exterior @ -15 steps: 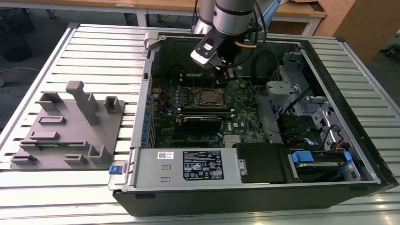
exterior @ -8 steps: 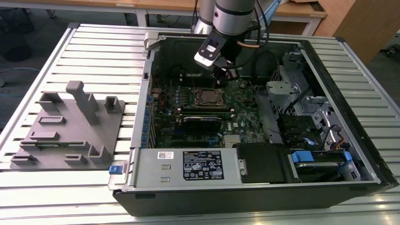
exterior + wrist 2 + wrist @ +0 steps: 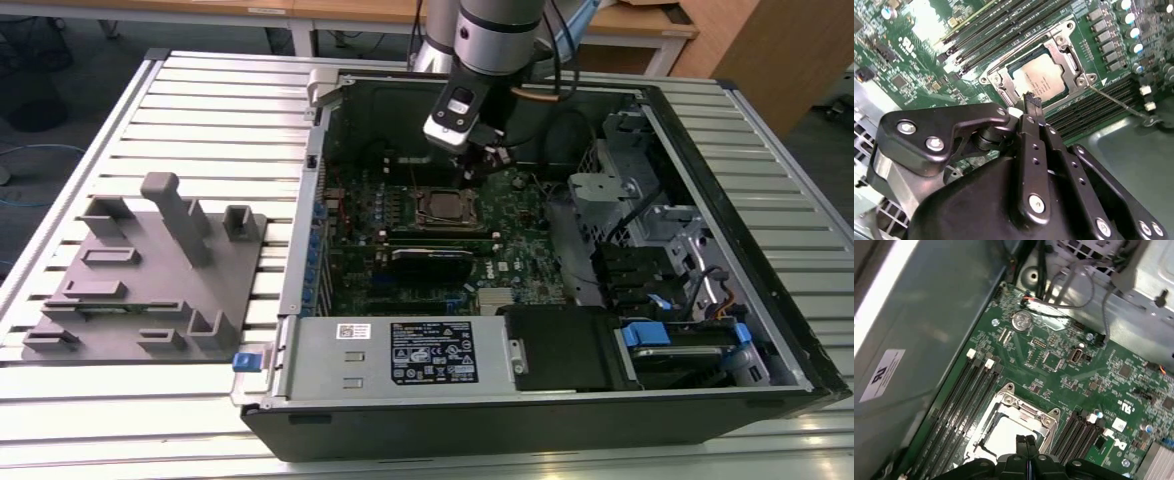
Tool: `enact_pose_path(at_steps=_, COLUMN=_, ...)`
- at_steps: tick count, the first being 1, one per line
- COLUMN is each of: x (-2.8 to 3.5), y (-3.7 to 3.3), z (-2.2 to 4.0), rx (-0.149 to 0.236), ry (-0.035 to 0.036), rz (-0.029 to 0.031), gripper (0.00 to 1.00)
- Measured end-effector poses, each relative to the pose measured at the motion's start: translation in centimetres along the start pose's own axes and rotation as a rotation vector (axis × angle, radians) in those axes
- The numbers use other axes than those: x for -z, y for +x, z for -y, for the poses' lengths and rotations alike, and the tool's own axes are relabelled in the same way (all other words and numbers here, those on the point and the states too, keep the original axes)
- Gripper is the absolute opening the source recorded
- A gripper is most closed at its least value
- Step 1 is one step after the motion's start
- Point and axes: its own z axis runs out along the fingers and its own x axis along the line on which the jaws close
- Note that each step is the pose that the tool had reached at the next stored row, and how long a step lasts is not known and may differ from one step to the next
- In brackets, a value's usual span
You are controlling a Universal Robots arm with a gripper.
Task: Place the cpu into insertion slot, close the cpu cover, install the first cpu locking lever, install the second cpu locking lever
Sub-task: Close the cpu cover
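Note:
The cpu, a flat chip with a dull silver top, lies in the insertion slot on the green motherboard. The cpu cover, a silver frame, lies flat around it; in the first wrist view the cover frames the cpu. A thin metal locking lever runs out from one socket corner over the memory slots. My gripper hovers just above the socket's edge, its black fingers pressed together and shut with nothing between them. In the exterior view the gripper hangs just behind the socket.
Long black memory slots flank the socket. The open computer case surrounds the board, with a labelled power supply at the front and a drive cage with cables on the exterior view's right. A grey fixture stands on the slatted table.

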Motion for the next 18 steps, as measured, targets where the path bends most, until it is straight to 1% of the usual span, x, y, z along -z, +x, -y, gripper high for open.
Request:
enact_pose_path(at_steps=8, x=0.0, y=0.0, z=0.0, rx=0.117, ry=-0.0008, rz=0.0002, gripper=0.11)
enact_pose_path(at_steps=18, x=0.0, y=0.0, z=0.0, rx=0.248, ry=-0.0015, rz=0.0008, gripper=0.11)
